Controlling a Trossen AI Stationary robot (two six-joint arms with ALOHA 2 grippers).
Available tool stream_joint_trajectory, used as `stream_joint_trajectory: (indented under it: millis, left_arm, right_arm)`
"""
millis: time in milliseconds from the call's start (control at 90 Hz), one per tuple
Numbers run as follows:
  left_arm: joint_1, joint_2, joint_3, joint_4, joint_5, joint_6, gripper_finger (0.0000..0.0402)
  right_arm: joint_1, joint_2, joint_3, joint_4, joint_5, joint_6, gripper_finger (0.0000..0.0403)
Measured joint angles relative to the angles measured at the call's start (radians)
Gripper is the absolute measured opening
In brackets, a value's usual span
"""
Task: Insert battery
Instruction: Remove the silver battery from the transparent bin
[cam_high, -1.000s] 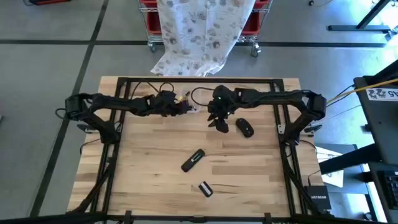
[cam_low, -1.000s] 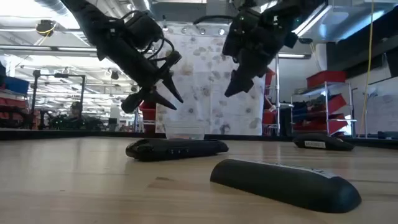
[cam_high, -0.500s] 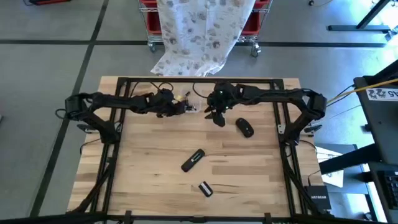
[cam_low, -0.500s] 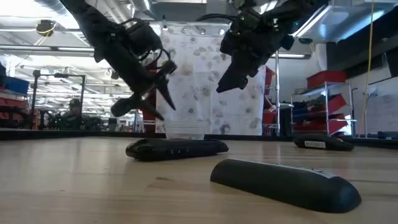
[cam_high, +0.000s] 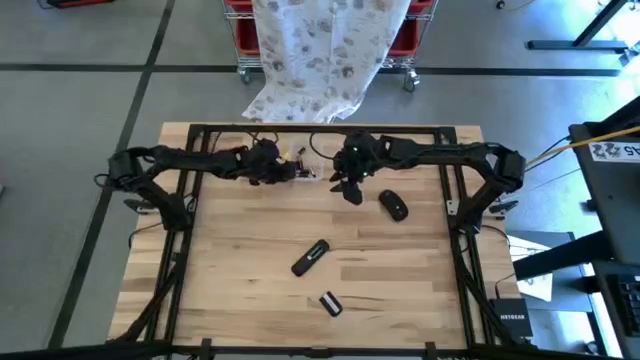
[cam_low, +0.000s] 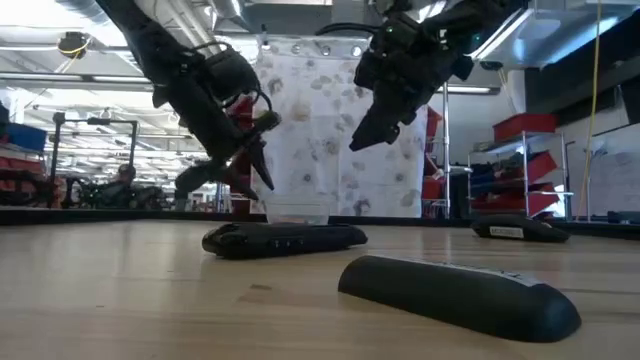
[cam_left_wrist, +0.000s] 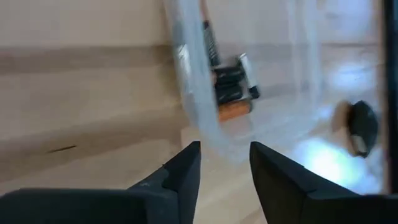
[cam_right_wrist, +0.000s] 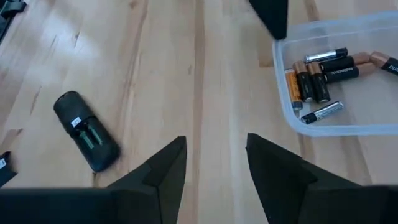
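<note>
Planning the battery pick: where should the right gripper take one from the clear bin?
Take the small battery lying alone near the clear bin's front wall, gripped across its middle, coming straight down. It lies flat and apart from the packed row of batteries, so there looks to be finger room on both sides. The right gripper is open, off to the bin's side.

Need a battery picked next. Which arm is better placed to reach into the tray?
Probably left: its open gripper points straight at the batteries in the tray. The right gripper, also open, faces bare wood beside it.
</note>
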Motion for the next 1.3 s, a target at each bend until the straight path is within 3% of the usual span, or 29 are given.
stream_joint_trajectory:
  millis: [111, 256, 333, 533, 633, 711, 822, 922, 1122, 1300]
  left_arm:
    - [0.0, 0.085, 0.002, 0.174, 0.052, 0.004, 0.0113]
    - [-0.042, 0.18, 0.005, 0.52, 0.115, -0.072, 0.0107]
    - [-0.076, 0.205, 0.027, 0.58, 0.148, -0.081, 0.0102]
    - [-0.135, 0.176, 0.068, 0.557, 0.22, -0.069, 0.009]
    - [-0.114, 0.089, 0.092, 0.411, 0.199, -0.01, 0.0082]
    - [-0.067, 0.0, 0.126, 0.21, 0.118, 0.078, 0.0074]
    - [0.019, -0.115, 0.204, -0.075, -0.077, 0.259, 0.0062]
    - [0.114, -0.149, 0.239, -0.146, -0.183, 0.454, 0.0057]
    - [0.311, -0.064, 0.265, -0.131, -0.007, 0.624, 0.0099]
    - [0.366, 0.089, 0.264, -0.05, 0.168, 0.654, 0.0172]
  right_arm:
    - [0.001, 0.0, 0.001, -0.002, 0.0, 0.0, 0.0154]
    - [0.003, 0.0, 0.001, -0.036, -0.001, 0.006, 0.0154]
    - [0.003, 0.0, 0.001, -0.064, -0.009, 0.017, 0.0154]
    - [0.002, 0.0, 0.001, -0.136, 0.008, 0.025, 0.0154]
    - [0.002, 0.0, 0.001, -0.15, 0.009, 0.025, 0.0154]
    - [0.002, 0.0, 0.001, -0.16, 0.008, 0.026, 0.0154]
    - [0.002, 0.0, 0.001, -0.18, 0.0, 0.035, 0.0154]
    - [0.003, 0.0, 0.001, -0.187, -0.023, 0.07, 0.0154]
    - [0.018, 0.0, 0.001, -0.193, -0.053, 0.12, 0.0154]
    - [0.061, 0.0, 0.001, -0.194, -0.052, 0.155, 0.0154]
